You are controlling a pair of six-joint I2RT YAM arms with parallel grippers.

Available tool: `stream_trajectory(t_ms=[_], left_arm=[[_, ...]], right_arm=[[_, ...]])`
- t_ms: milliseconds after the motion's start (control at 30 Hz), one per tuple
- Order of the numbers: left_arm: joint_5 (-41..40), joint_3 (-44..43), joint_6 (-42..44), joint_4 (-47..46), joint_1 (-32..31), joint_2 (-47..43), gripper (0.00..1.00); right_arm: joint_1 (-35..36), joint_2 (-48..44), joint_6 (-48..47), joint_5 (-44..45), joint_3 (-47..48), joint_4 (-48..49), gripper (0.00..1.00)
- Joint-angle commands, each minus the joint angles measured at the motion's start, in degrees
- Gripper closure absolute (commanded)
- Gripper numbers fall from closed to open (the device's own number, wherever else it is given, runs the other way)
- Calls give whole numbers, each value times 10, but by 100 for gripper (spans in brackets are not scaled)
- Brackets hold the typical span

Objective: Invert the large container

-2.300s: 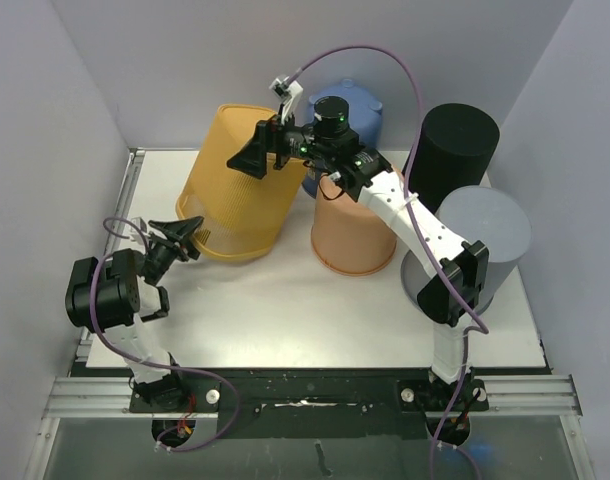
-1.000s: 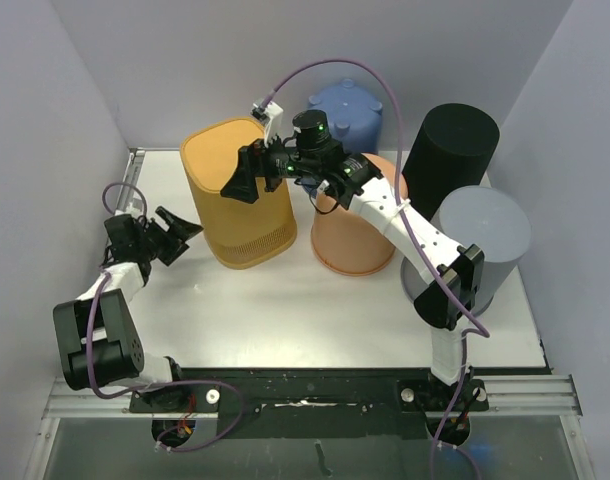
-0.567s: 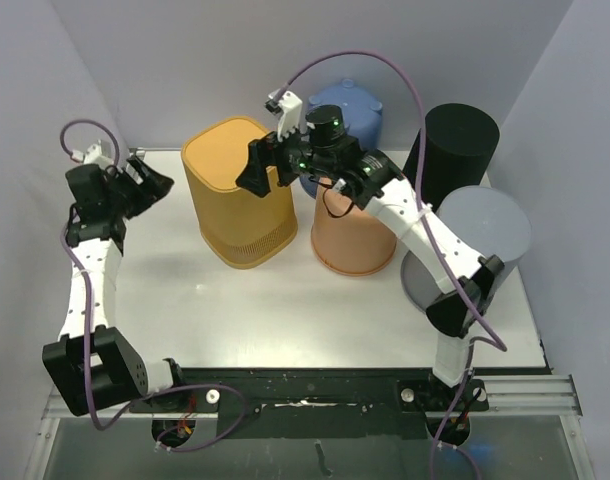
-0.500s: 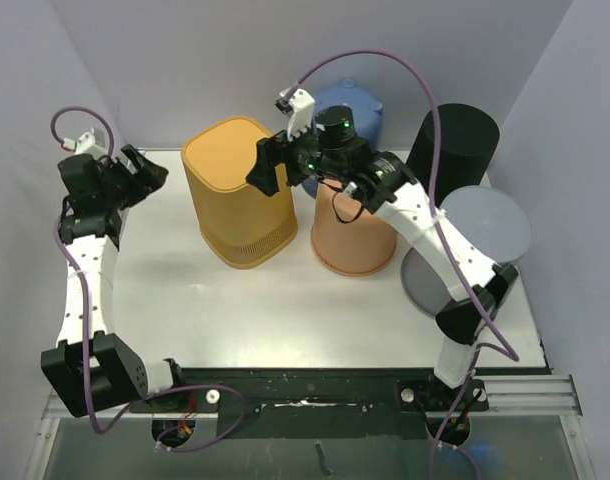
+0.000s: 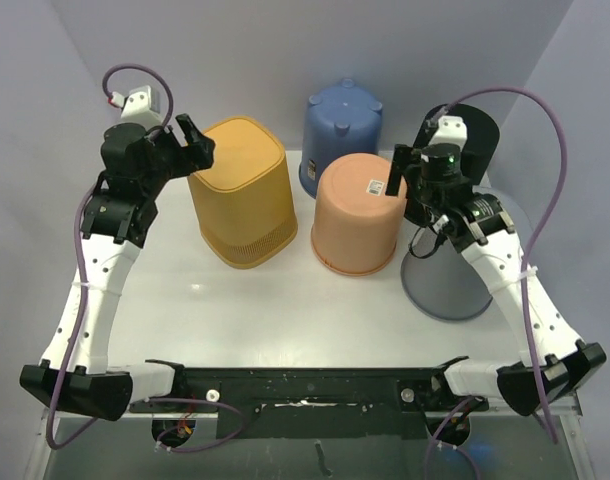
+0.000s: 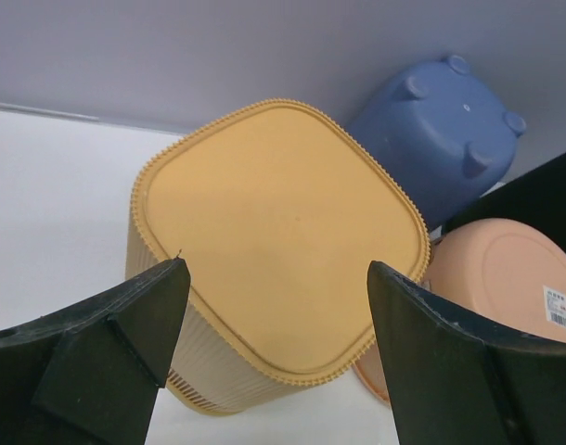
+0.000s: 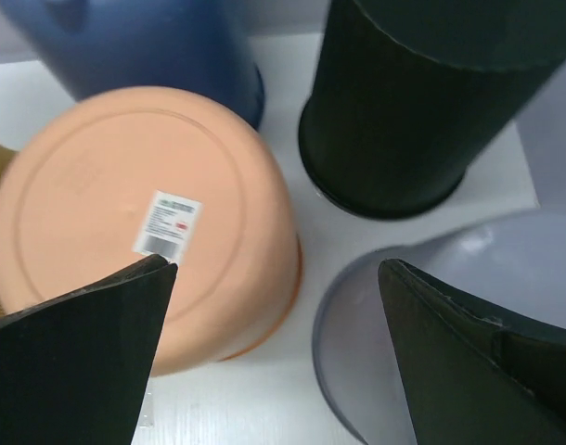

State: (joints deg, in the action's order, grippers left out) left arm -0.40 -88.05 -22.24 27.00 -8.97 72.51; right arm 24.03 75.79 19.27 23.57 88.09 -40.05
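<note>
Looking through the left wrist camera, I see the yellow container (image 6: 274, 213) base-up, far left on the table (image 5: 285, 310), with the left gripper (image 6: 276, 278) spread above it. The right wrist camera shows the right gripper (image 7: 276, 269) spread by the peach bucket (image 7: 125, 204).

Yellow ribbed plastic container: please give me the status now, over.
Left gripper open above yellow ribbed plastic container. Right gripper open, empty. Container upside down on white table, solid base up. Peach round bucket close beside it.
</note>
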Motion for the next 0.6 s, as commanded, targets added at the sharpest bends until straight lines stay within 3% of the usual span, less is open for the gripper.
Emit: stream_trajectory(t_ms=[0, 267, 567], left_arm=[[-58, 27, 23, -41, -35, -32, 22], [-130, 54, 31, -20, -64, -37, 22], [-166, 58, 40, -14, -79, -38, 22]], right_arm=[[-19, -88, 48, 104, -49, 20, 2], [-29, -193, 66, 176, -128, 26, 2], [-31, -212, 66, 205, -140, 50, 2]])
